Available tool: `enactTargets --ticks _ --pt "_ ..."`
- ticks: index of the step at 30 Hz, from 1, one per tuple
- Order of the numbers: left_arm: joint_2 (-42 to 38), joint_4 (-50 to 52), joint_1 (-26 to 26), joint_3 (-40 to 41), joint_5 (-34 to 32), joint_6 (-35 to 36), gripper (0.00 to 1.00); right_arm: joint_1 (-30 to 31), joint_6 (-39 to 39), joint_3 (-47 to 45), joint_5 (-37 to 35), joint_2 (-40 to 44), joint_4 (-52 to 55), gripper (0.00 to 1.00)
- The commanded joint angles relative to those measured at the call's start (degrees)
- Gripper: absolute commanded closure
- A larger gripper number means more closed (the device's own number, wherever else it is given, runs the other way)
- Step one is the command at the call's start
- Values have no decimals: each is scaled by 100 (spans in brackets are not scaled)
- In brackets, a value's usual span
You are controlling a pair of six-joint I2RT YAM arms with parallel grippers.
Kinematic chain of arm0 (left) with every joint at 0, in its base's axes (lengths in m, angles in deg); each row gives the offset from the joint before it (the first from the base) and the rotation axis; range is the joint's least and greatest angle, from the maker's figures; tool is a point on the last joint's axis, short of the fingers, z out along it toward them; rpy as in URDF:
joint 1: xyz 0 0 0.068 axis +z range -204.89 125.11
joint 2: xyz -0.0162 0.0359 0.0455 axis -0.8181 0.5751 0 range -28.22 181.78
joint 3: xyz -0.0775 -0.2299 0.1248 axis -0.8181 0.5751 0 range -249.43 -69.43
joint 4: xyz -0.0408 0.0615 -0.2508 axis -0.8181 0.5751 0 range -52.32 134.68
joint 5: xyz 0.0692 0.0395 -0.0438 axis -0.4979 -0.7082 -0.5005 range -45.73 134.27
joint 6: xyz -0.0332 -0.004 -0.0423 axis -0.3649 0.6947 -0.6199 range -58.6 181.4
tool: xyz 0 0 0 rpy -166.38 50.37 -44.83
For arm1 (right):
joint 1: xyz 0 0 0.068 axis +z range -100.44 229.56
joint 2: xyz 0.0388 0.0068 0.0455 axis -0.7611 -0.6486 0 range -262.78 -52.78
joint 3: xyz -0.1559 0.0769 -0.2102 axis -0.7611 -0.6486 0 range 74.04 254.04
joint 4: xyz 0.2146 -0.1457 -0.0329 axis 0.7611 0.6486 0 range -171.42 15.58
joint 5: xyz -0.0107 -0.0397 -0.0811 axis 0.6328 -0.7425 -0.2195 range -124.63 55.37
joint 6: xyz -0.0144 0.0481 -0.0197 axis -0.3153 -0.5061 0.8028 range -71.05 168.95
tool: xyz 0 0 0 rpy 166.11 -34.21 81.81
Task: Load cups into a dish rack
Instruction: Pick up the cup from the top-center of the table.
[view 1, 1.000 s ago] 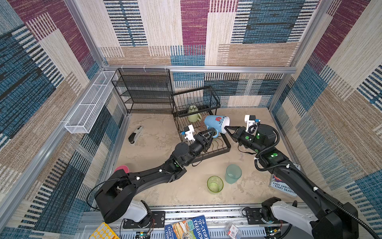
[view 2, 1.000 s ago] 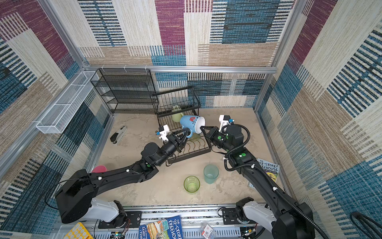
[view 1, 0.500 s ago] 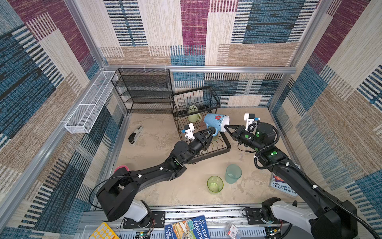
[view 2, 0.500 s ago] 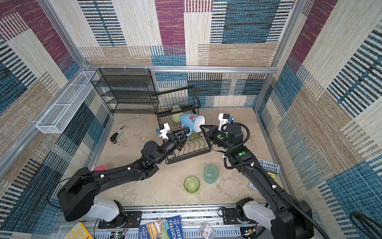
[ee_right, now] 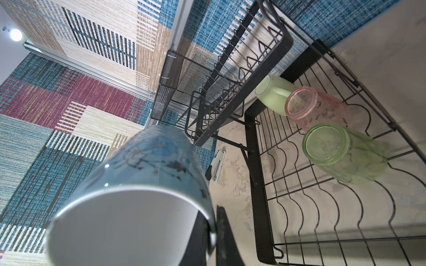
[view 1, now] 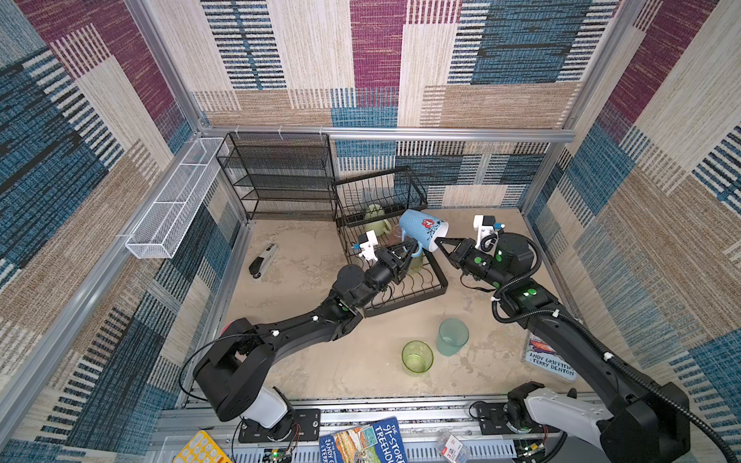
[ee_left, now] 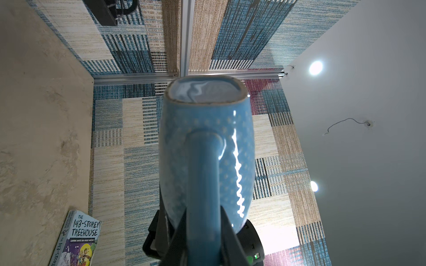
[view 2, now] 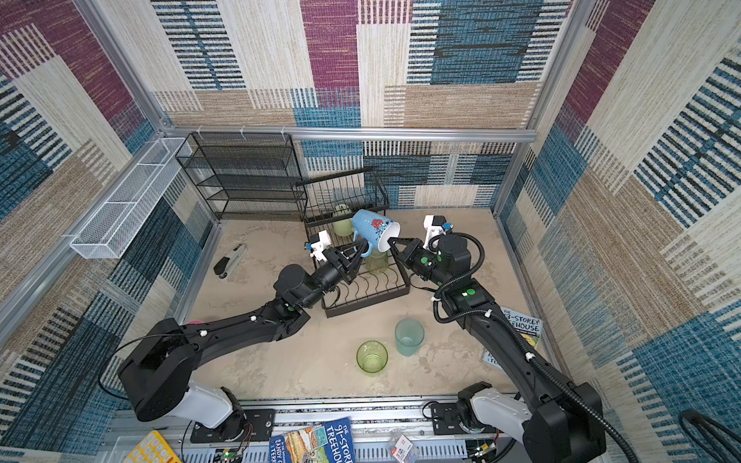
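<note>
Mug (view 1: 420, 231), gripped by left claw (view 1: 412, 249), right claw (view 1: 437, 241)

Left gripper (view 1: 409, 249) tighter around mug (view 1: 422, 229) handle

Stapler (view 1: 262, 260) lies near black mesh shelf unit (view 1: 280, 176); white mesh trough (view 1: 176, 200) beside it

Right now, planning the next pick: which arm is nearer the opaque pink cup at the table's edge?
Left. The left arm reaches over the opaque pink cup, mostly hiding it; the right arm stands across the table.
</note>
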Motion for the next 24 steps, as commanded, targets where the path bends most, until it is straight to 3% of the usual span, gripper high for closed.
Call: enactTargets --ticks 1,24 --pt "42 -206 -3 -80 570 208 82 34 132 94 581 -21 -92 100" --pt "-446 265 203 13 1111 490 71 -91 736 507 874 -63 53 100"
